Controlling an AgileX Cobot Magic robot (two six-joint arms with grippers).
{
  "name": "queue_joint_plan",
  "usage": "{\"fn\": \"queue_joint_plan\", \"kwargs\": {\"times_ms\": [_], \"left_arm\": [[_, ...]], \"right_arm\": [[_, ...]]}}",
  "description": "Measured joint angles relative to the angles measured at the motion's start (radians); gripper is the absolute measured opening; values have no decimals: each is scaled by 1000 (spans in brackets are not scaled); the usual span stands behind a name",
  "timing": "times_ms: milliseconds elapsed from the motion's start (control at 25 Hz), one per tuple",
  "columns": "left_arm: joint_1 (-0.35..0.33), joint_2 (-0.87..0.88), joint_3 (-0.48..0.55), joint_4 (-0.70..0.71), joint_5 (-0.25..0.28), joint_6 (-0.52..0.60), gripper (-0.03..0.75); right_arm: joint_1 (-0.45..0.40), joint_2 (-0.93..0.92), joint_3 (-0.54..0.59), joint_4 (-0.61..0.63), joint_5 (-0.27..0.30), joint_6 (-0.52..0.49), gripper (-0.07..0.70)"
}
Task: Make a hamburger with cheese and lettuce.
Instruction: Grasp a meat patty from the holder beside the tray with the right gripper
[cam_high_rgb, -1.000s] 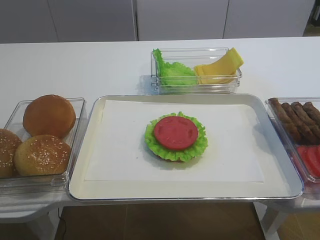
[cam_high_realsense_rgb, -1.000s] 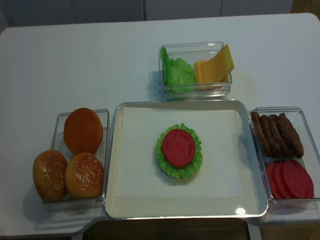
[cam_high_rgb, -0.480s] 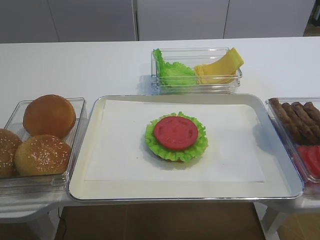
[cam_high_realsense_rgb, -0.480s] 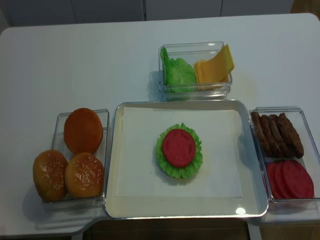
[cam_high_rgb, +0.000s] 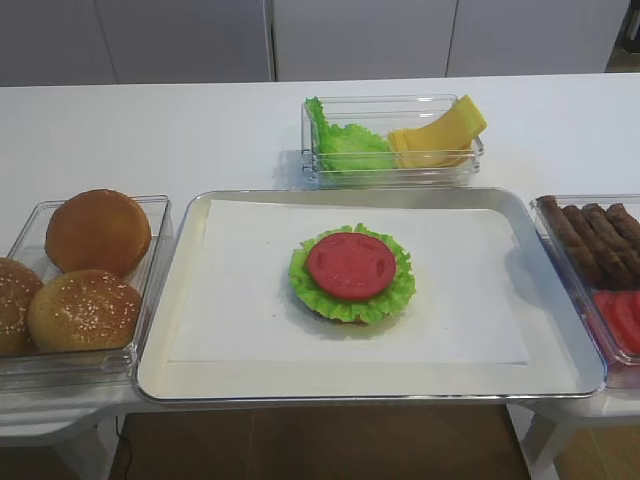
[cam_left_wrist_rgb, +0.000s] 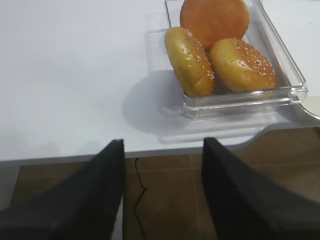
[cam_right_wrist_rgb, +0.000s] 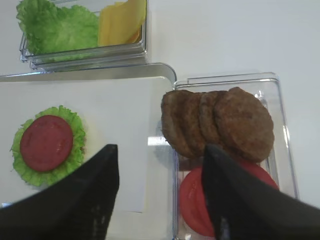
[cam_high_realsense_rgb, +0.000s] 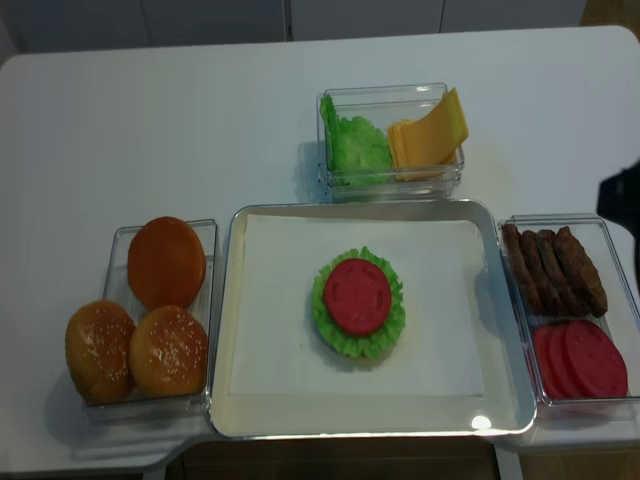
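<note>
The hamburger (cam_high_rgb: 352, 272) sits mid-tray: a bun base, frilly green leaf and red tomato slice on top (cam_high_realsense_rgb: 358, 300). The cheese (cam_high_rgb: 440, 135) is a fanned yellow bunch beside the loose lettuce (cam_high_rgb: 345, 142) in a clear box at the back. In the right wrist view my right gripper (cam_right_wrist_rgb: 160, 150) hangs open and empty above the tray's right rim. The hamburger (cam_right_wrist_rgb: 47, 145) is to its left and the brown patties (cam_right_wrist_rgb: 220, 122) just ahead on its right. My left gripper (cam_left_wrist_rgb: 162, 142) is open and empty over the table's front edge, short of the buns (cam_left_wrist_rgb: 220, 45).
The steel tray (cam_high_rgb: 170, 300) is lined with white paper. A clear box on the left holds three buns (cam_high_realsense_rgb: 165, 262). A clear box on the right holds patties (cam_high_realsense_rgb: 552, 268) and tomato slices (cam_high_realsense_rgb: 580, 360). A dark part of my right arm (cam_high_realsense_rgb: 620, 200) shows at the right edge.
A dark part of my right arm has come into the realsense view at the right edge. The food and the boxes have not moved.
</note>
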Motion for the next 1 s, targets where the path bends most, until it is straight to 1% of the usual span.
{"fn": "queue_joint_plan", "kwargs": {"times_ms": [80, 320, 480, 680, 840, 1000], "left_arm": [[0, 0, 0, 0, 0, 0, 370], [0, 0, 0, 0, 0, 0, 370], [0, 0, 0, 0, 0, 0, 370], [0, 0, 0, 0, 0, 0, 370], [0, 0, 0, 0, 0, 0, 369], [0, 0, 0, 0, 0, 0, 370]], "right_arm": [[52, 67, -34, -24, -4, 6, 400], [225, 261, -110, -235, -2, 175, 398], [301, 386, -139, -315, 13, 245, 398], [340, 526, -166, -417, 41, 310, 398], [342, 605, -179, -471, 61, 330, 398], [342, 641, -183, -492, 60, 332, 398]]}}
